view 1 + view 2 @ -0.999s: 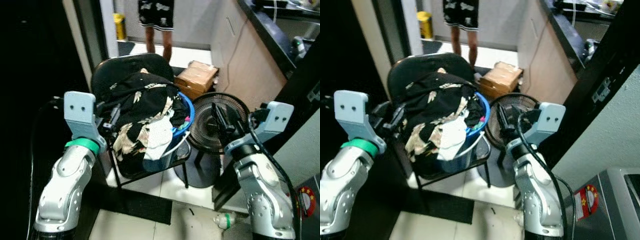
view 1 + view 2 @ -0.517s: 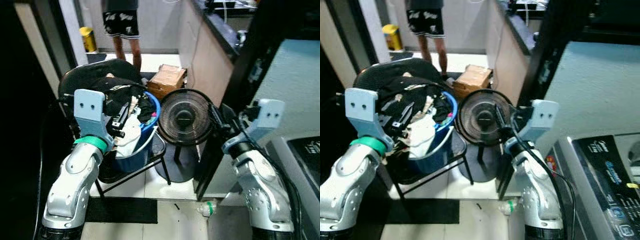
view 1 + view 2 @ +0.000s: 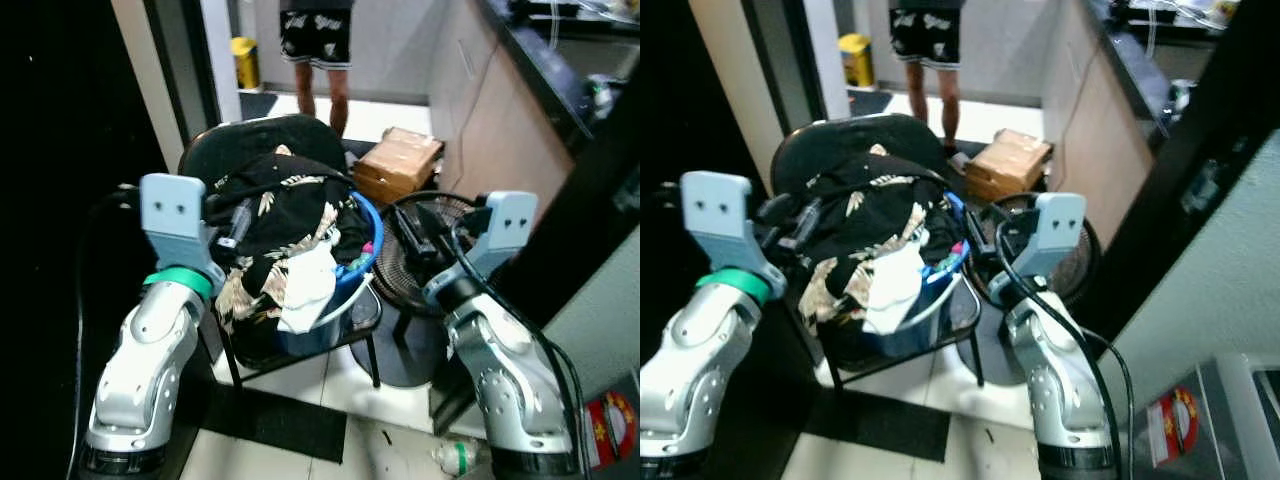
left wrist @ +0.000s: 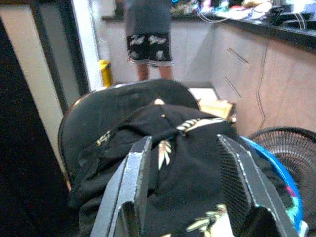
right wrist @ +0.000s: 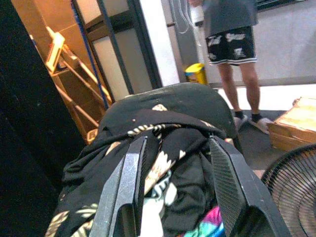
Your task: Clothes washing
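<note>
A blue laundry basket point(image 3: 372, 238) stands on a black chair point(image 3: 256, 142), heaped with black floral clothes point(image 3: 288, 212) and a white garment point(image 3: 306, 288). My left gripper point(image 3: 234, 226) is held up at the basket's left side, its open fingers reaching over the clothes. In the left wrist view the left gripper point(image 4: 183, 148) frames the black floral clothes point(image 4: 187, 163) with nothing between the fingers. My right gripper point(image 3: 414, 230) hovers open just right of the basket rim. The right wrist view looks across the pile point(image 5: 163, 148) through the right gripper point(image 5: 177, 148).
A black floor fan point(image 3: 402, 272) stands right of the chair, behind my right arm. A cardboard box point(image 3: 402, 160) lies beyond it beside a wooden cabinet point(image 3: 495, 120). A person point(image 3: 316, 45) stands in the doorway near a yellow bin point(image 3: 244, 58). A bottle point(image 3: 455, 458) and black mat point(image 3: 290, 420) are on the floor.
The whole view swung right toward the washing machine and has come back left onto the chair. Both grippers stay raised and open on either side of the basket.
</note>
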`<state>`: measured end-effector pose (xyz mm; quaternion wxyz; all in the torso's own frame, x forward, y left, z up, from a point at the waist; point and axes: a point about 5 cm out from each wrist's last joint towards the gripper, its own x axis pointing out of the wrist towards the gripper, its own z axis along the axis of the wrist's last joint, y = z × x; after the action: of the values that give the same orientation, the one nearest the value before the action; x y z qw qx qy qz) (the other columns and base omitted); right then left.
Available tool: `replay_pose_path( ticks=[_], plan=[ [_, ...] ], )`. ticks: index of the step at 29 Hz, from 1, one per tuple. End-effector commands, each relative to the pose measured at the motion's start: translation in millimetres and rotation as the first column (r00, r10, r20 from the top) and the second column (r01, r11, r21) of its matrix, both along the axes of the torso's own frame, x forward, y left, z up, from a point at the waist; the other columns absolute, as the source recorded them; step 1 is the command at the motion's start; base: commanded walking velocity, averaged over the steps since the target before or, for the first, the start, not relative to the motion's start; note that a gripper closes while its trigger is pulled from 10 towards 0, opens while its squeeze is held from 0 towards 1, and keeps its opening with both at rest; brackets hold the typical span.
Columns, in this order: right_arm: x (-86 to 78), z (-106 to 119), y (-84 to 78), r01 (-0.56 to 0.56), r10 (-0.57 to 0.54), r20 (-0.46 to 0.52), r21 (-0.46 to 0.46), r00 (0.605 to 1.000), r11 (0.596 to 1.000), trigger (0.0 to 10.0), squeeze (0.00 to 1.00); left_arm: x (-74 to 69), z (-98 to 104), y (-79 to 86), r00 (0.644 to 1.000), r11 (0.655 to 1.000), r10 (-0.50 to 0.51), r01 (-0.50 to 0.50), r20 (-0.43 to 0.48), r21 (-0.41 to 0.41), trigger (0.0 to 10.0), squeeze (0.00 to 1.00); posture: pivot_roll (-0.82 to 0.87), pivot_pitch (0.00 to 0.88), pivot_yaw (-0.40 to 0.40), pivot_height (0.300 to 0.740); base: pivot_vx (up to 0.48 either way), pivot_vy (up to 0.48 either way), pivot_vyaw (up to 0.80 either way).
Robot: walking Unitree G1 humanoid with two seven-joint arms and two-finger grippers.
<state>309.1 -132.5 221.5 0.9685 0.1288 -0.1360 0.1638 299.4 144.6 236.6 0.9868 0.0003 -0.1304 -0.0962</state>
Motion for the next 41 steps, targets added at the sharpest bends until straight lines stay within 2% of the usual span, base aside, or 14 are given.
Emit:
replay_pose_path(
  ticks=[1,9,14,17,25,29,30,32,33,34,35,36,39,41],
  plan=[
    [-0.6,-3.3,-2.8,0.02,-0.02,-0.007,-0.003,1.0,1.0,10.0,0.0,1.1,-3.0,-0.5,1.0,1.0,-0.006,0.006,-0.013,0.002,10.0,0.0,0.12,0.031,0.051,0.74,0.39,0.0,0.0],
    [-0.3,-6.7,-4.4,0.047,-0.047,-0.022,0.004,0.999,0.999,10.0,0.0,1.5,-2.3,0.0,1.0,1.0,-0.013,0.013,-0.012,-0.006,10.0,0.0,0.12,0.033,0.05,0.74,0.387,0.0,0.0],
    [0.8,-5.9,-2.5,0.027,-0.027,-0.02,-0.004,0.999,1.0,10.0,0.0,1.9,-2.3,-1.1,1.0,1.0,-0.021,0.021,-0.011,-0.005,10.0,0.0,0.12,0.031,0.05,0.74,0.386,0.0,0.0],
    [1.3,-7.4,-0.9,0.02,-0.021,-0.025,-0.017,0.999,1.0,10.0,0.0,1.7,-3.0,-2.0,1.0,0.999,-0.027,0.027,-0.009,-0.024,10.0,0.0,0.12,0.027,0.049,0.74,0.0,0.0,0.0],
    [4.1,-8.8,0.7,0.016,-0.017,-0.03,-0.025,0.999,1.0,10.0,0.0,2.9,-5.2,-2.2,1.0,1.0,-0.021,0.021,-0.021,-0.003,10.0,0.0,0.12,0.015,0.05,0.74,0.0,0.0,0.0],
    [17.6,-29.0,7.5,-0.049,0.02,-0.146,-0.194,0.989,0.98,10.0,0.0,3.6,-4.9,-3.8,0.999,0.999,-0.036,0.036,-0.017,0.003,10.0,0.0,0.11,0.012,0.053,0.74,0.0,0.0,0.0],
    [17.6,-29.0,7.5,-0.049,0.02,-0.146,-0.194,0.989,0.98,10.0,0.0,3.6,-4.9,-3.8,0.999,0.999,-0.036,0.036,-0.017,0.003,10.0,0.0,0.11,0.012,0.053,0.74,0.0,0.0,0.0],
    [23.4,-47.9,10.3,-0.137,0.076,-0.262,-0.225,0.962,0.965,10.0,0.0,4.2,-5.6,-5.2,0.999,0.999,-0.043,0.043,-0.018,0.008,10.0,0.0,0.11,0.01,0.054,0.74,0.0,0.0,0.0],
    [26.1,-57.7,12.5,-0.188,0.107,-0.318,-0.236,0.942,0.953,10.0,0.58,4.2,-6.0,-5.7,0.999,0.999,-0.047,0.047,-0.019,0.009,10.0,0.0,0.11,0.01,0.055,0.74,0.0,0.0,0.0],
    [27.6,-64.1,13.8,-0.221,0.127,-0.353,-0.241,0.927,0.945,10.0,0.58,4.3,-6.2,-6.1,0.999,0.999,-0.049,0.049,-0.02,0.01,10.0,0.0,0.11,0.01,0.055,0.74,0.0,0.0,0.0],
    [29.8,-66.9,16.6,-0.25,0.152,-0.374,-0.228,0.915,0.941,10.0,1.0,4.3,-6.4,-6.2,0.999,0.999,-0.05,0.051,-0.021,0.01,10.0,0.0,0.11,0.011,0.055,0.74,0.0,0.0,0.0],
    [29.8,-66.9,16.6,-0.25,0.152,-0.374,-0.228,0.915,0.941,10.0,1.0,4.3,-6.4,-6.2,0.999,0.999,-0.05,0.051,-0.021,0.01,10.0,0.0,0.11,0.011,0.055,0.74,0.0,0.0,0.0],
    [38.5,-64.2,30.6,-0.299,0.223,-0.384,-0.15,0.896,0.942,10.0,1.0,4.2,-6.7,-6.0,0.998,0.998,-0.055,0.055,-0.023,0.007,10.0,0.0,0.11,0.018,0.051,0.74,0.0,0.0,0.0],
    [45.7,-64.5,34.2,-0.276,0.209,-0.389,-0.124,0.897,0.953,10.0,1.0,3.8,-6.2,-6.7,0.998,0.998,-0.06,0.06,-0.023,0.005,10.0,0.0,0.12,0.027,0.045,0.74,0.0,0.0,0.0]
  ],
)
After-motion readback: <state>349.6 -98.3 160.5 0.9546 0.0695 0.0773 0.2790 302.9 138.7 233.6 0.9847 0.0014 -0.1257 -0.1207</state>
